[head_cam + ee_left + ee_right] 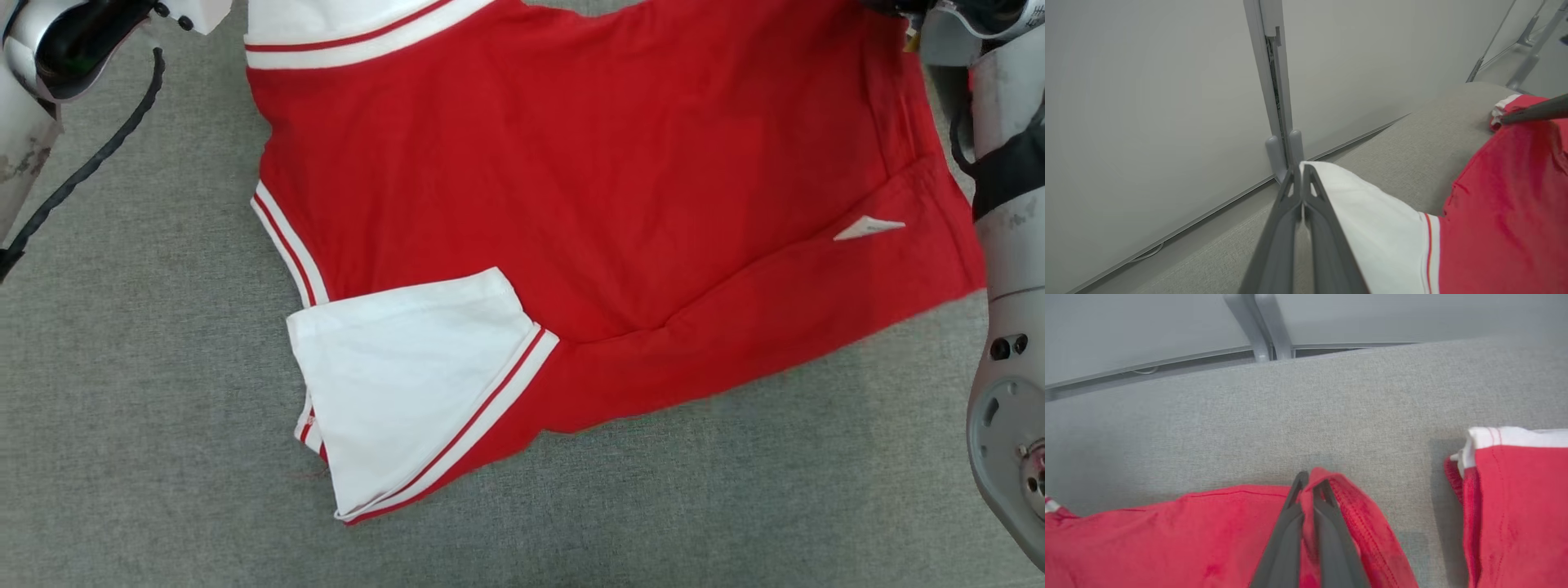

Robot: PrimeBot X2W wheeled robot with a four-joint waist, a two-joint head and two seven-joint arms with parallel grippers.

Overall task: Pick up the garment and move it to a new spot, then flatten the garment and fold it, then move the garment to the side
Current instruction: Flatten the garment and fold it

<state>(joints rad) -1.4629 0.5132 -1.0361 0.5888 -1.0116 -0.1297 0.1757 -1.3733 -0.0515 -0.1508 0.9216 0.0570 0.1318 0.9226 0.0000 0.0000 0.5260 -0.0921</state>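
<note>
Now, mid-fold: the garment (pixel 571 204) lies on the cushion (pixel 122 367), left gripper (pixel 1302 173) pinching its white sleeve (pixel 1372 212) at eleven o'clock, right gripper (pixel 1312 486) its red hem (pixel 1359 514) at one; next, probably, both draw toward six.

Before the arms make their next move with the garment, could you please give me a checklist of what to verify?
1. Grip of the left gripper: jaws shut on the edge of the white sleeve. Ok.
2. Grip of the right gripper: jaws shut on the red hem of the garment. Ok.
3. Garment lying flat: the near sleeve is turned in over the red body, and a long fold runs along the near edge. Not ok.
4. Room on the grey surface: bare cloth lies in front of the garment. Ok.
5. Whether each pinch holds one layer or two: cannot tell.
</note>
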